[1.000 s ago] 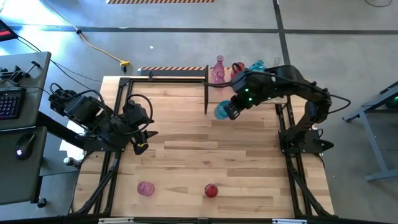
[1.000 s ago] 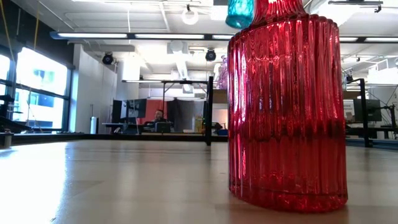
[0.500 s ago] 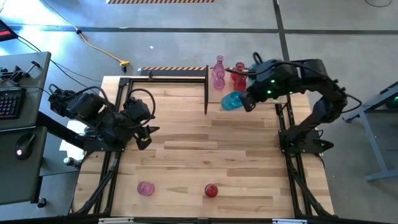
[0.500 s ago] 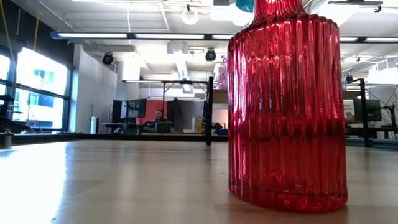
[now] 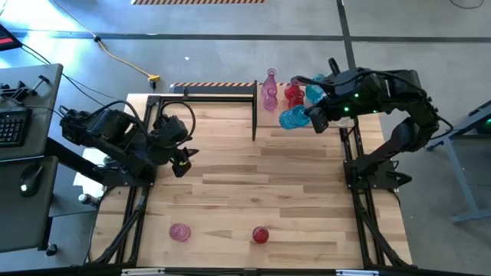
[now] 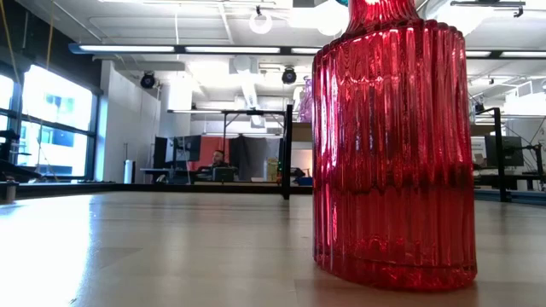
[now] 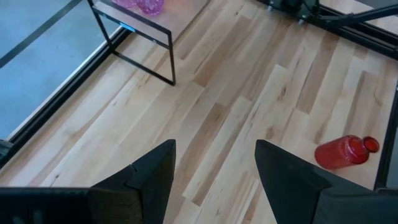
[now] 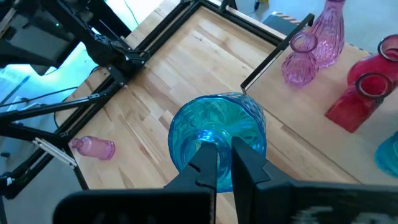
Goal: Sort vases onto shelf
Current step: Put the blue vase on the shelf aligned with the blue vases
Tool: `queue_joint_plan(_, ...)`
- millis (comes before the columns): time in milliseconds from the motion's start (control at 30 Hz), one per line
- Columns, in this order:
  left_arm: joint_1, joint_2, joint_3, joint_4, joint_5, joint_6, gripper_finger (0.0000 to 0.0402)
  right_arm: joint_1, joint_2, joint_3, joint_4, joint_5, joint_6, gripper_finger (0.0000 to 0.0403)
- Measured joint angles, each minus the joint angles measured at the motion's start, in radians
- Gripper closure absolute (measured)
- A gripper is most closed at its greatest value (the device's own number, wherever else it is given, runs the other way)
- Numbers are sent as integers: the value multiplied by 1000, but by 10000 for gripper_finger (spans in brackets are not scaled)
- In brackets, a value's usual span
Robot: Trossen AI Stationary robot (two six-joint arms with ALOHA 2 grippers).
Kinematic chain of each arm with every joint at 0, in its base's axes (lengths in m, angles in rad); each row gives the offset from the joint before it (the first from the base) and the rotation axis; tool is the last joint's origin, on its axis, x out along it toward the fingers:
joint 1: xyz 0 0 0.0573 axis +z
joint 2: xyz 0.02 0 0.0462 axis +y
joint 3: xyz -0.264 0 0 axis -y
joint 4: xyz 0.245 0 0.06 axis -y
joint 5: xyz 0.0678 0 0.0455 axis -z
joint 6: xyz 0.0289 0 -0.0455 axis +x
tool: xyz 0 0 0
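two vases stand upright near the front edge of the desk in the high view: a pale pink one to the left and a red one near the middle, well apart. the low view shows what the overhead cannot: the red vase's ribbed glass wall fills that picture close to the camera, and a person sits far off in the room behind. the left wrist view shows the same red vase standing on the planks, neck and mouth visible.

farther back, the left tool hovers over the left part of the desk with its two fingers partly open and nothing between them.

farther still, the right tool is at the back right, its fingers pinched together on the rim of a round turquoise-blue vase, one finger inside the mouth as the right wrist view shows; from above only the blue body beside the dark arm is seen. the vase is held just at the front edge of the shelf.

on the shelf stand a tall pink vase, two red vases and another turquoise vase. the right wrist view adds a second, rounder pink vase beside the tall one, which the high view does not separate.
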Motion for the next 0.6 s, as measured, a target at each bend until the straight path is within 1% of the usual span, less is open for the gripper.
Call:
queue_joint_plan(133, 23, 0, 0, 0, 0, 0, 190, 0, -19, 0, 0, 0, -13, 403)
queue_joint_plan(367, 65, 0, 0, 1, 23, 19, 190, 0, -72, 0, 0, 51, -22, 403)
queue_joint_plan(600, 102, 0, 0, 1, 26, 26, 190, 0, -122, 0, 0, 77, -32, 403)
